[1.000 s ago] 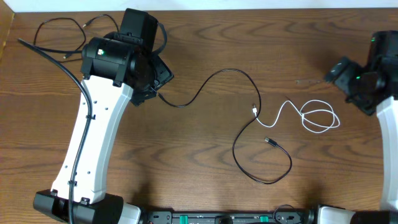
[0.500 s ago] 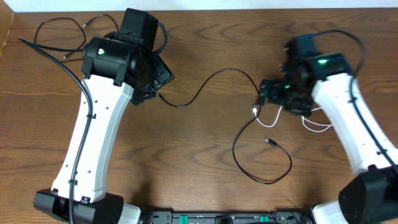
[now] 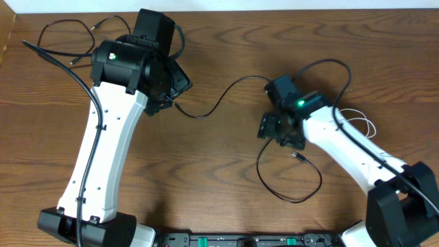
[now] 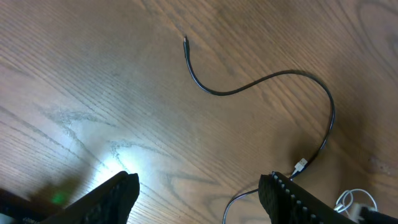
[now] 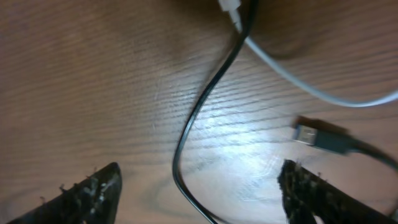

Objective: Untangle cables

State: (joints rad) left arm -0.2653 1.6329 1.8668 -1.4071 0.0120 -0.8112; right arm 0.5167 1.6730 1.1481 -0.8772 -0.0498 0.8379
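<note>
Brown wood-grain desk (image 3: 206, 171) seen from above, with two white robot arms reaching over it. One long black cable (image 3: 241, 80) snakes across the middle and ends in a wide loop near the front edge. The right end effector (image 5: 199, 199) hovers low over this cable, fingers spread wide and grasping nothing; the black cord runs on the desk between them. A white cable (image 5: 283, 70) crosses it there, its plug just beside the black cord. The left end effector (image 4: 199, 199) is also released and empty, above the long cable's far end. A second thin black cable (image 3: 63, 22) lies at the far left corner, well apart.
</note>
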